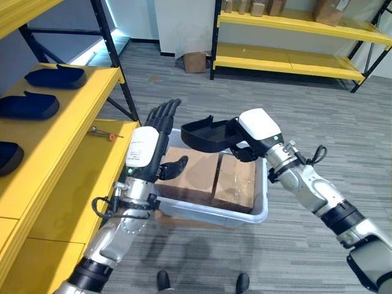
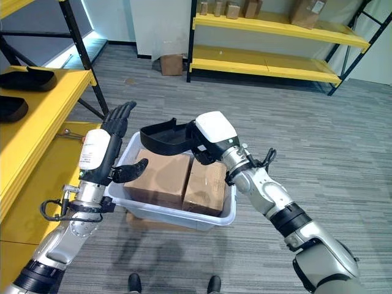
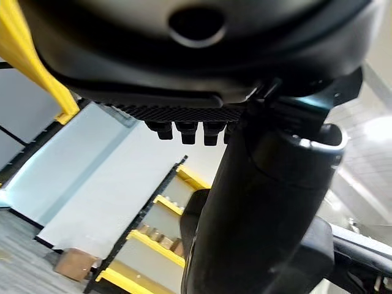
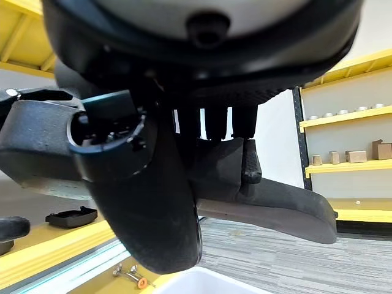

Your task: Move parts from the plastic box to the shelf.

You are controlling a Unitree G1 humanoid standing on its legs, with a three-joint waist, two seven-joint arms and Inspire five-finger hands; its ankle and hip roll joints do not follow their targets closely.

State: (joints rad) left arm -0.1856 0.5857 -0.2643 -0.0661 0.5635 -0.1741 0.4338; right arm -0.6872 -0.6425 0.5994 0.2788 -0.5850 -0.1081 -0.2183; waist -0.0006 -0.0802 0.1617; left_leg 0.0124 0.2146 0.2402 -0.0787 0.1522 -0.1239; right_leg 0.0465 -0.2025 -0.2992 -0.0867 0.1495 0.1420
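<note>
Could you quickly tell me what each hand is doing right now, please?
Left hand: open, fingers straight, holding nothing, beside the plastic box.
Right hand: closed on a black part above the box.

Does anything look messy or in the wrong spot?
A small red-handled tool lies loose on the yellow shelf, unlike the black moulded parts lined up there. Otherwise nothing stands out: the right hand grips a black part above the white plastic box.

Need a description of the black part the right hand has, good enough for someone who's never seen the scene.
Find the white plastic box on the grey floor beside the yellow shelf. Just above its far rim, the right hand grips a black part, a curved open shell. Similar dark parts lie on the shelf; this one is in the air.
</note>
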